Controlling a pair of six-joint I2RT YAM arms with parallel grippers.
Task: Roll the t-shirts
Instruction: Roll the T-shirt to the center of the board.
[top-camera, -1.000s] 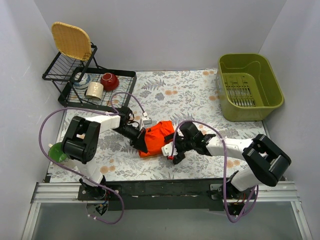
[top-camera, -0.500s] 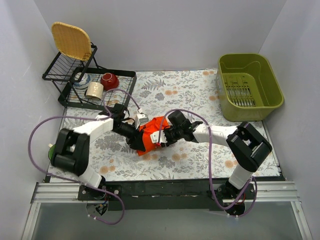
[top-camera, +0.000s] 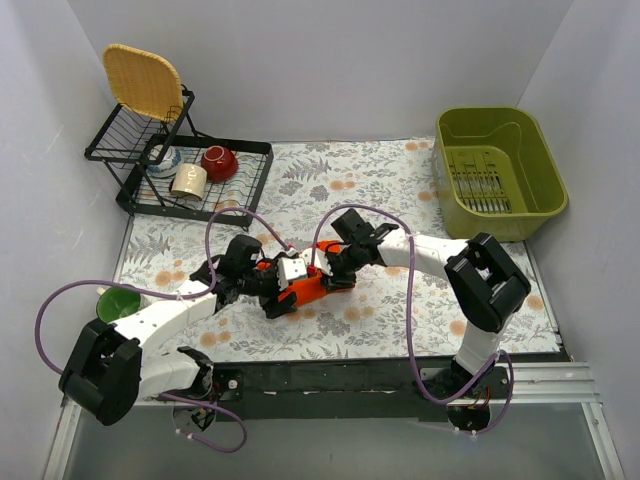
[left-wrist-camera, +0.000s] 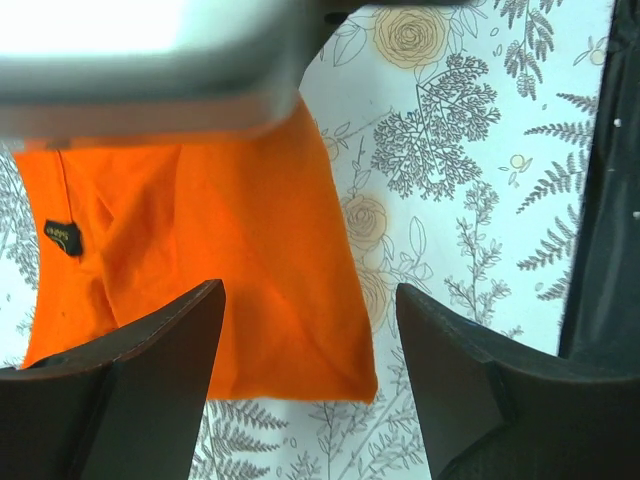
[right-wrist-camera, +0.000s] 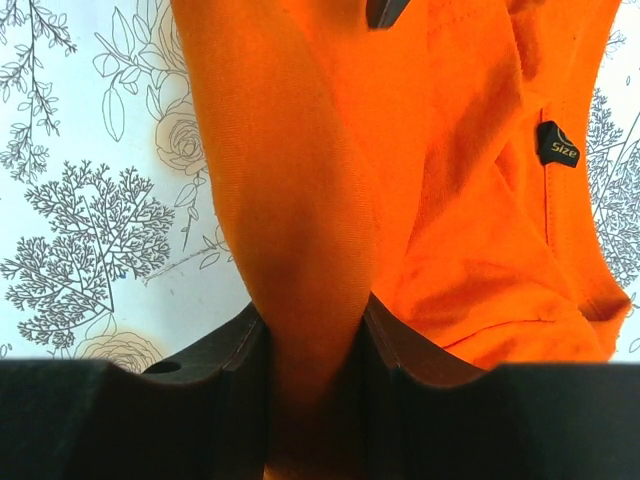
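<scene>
At the centre of the top view, the t-shirt (top-camera: 308, 290) is seen bunched on the floral tablecloth (top-camera: 400, 320), between the two arms. A raised fold of it is pinched tightly by the right gripper (right-wrist-camera: 315, 345). The left gripper (left-wrist-camera: 308, 310) is spread wide over the cloth's lower left corner, with nothing gripped.

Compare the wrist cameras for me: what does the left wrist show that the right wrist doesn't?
Left wrist only: the left gripper open above a flat corner of the t-shirt, with a blurred pale body across the top. Right wrist only: the right gripper shut on a raised fold of the t-shirt. Both: the orange t-shirt, its black size tag and the floral tablecloth.
</scene>
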